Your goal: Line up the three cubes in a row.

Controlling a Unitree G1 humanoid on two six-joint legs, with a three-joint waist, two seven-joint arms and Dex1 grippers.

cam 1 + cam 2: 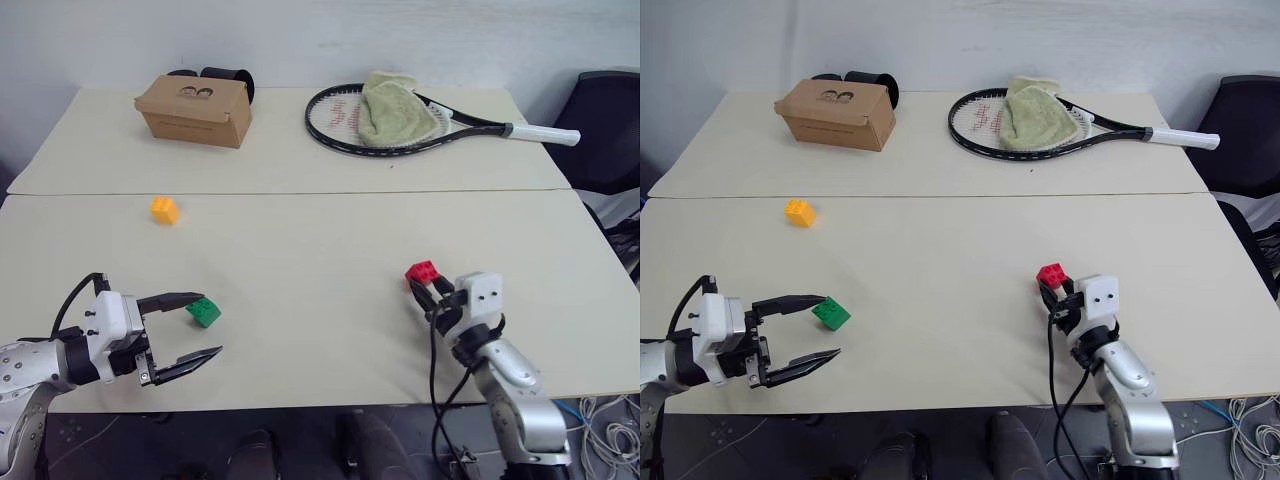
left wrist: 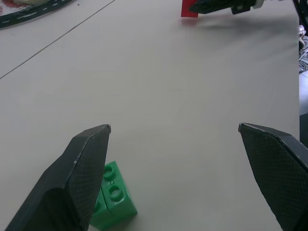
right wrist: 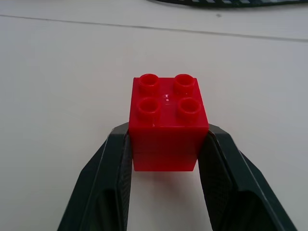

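The left gripper (image 1: 196,328) hovers low, jaws spread wide, reaching inward. The right gripper (image 1: 425,291) points forward-left, jaws clamped on the small red studded plastic block (image 3: 167,121).

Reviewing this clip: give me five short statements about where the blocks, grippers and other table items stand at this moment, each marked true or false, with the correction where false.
1. The right gripper is shut on the red cube. True.
2. The left gripper is shut on the green cube. False: its jaws stand wide open, with the green cube beside one finger.
3. The orange-yellow cube lies apart from both grippers, on the robot's left half of the table. True.
4. A towel lies on the tennis racket. True.
5. The cardboard box stands between the red and green cubes. False: it stands at the far left of the table.
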